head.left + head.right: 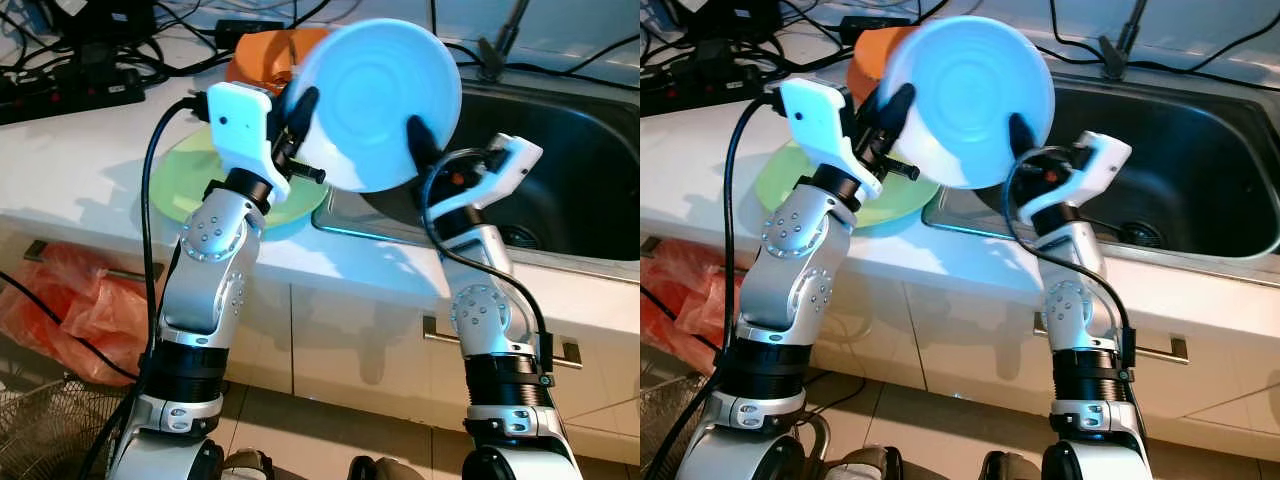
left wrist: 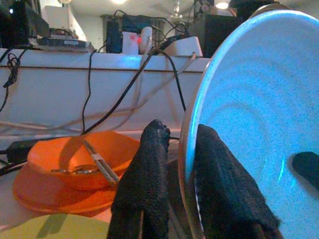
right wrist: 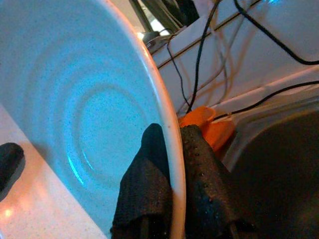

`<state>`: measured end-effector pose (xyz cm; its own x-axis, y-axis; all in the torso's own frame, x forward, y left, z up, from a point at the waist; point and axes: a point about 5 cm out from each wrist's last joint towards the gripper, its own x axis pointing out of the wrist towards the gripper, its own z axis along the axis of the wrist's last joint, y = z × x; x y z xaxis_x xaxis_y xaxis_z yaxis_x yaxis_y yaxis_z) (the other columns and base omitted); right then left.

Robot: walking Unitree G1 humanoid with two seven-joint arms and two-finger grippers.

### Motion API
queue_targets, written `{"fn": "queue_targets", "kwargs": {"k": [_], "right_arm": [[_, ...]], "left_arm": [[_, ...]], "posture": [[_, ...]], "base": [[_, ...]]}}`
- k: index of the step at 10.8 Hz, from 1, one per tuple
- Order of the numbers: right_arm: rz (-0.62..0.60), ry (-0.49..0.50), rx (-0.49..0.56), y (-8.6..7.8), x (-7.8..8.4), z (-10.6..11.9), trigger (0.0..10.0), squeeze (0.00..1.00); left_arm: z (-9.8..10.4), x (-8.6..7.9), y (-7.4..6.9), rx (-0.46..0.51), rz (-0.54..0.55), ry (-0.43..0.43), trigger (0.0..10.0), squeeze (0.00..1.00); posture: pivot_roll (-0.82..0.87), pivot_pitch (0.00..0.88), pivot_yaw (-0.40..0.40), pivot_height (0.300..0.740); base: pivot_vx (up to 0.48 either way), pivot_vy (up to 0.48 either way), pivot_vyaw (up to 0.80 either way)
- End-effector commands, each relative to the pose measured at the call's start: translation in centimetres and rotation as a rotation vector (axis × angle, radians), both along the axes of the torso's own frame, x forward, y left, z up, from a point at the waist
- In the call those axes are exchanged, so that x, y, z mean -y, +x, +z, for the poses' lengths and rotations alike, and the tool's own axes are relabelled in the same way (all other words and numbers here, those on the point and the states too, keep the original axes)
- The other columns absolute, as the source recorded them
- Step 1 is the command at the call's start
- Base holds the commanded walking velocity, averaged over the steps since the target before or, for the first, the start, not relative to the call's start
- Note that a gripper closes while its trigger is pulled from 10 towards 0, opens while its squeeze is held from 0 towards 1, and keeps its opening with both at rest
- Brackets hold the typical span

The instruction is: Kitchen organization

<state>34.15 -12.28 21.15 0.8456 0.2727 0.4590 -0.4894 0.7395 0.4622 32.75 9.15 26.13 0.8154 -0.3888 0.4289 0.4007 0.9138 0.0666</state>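
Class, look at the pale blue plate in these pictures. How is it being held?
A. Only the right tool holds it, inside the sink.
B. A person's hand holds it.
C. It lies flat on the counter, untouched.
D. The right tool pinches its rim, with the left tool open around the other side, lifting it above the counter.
D: with the left tool open around it, the right tool clamps the rim of the blue plate, raised above the counter.

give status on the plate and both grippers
Left gripper open around the rim, right gripper shut on blue plate, held tilted between counter and sink. Nothing in the way.
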Motion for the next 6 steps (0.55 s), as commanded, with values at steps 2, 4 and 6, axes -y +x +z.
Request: {"fn": "queue_targets", "kwargs": {"k": [2,4,6], "right_arm": [[-0.006,0.011,0.028,0.1,0.1,0.9,0.0,0.00],[-0.022,0.017,0.023,0.2,0.3,1.0,0.0,0.00],[-0.209,0.069,-0.041,1.2,2.7,0.9,0.0,0.00]], "left_arm": [[0.0,0.3,-0.1,0.005,-0.004,0.013,10.0,1.00],[0.1,0.3,-0.1,0.004,-0.001,0.018,10.0,1.00],[0.1,0.0,0.0,0.005,0.012,0.016,10.0,0.00]], "posture": [[0.07,0.114,-0.011,0.740],[0.08,0.123,-0.011,0.740],[0.08,0.125,-0.014,0.740]], "base": [[0.000,0.000,0.00],[0.000,0.000,0.00],[0.000,0.000,0.00]]}}
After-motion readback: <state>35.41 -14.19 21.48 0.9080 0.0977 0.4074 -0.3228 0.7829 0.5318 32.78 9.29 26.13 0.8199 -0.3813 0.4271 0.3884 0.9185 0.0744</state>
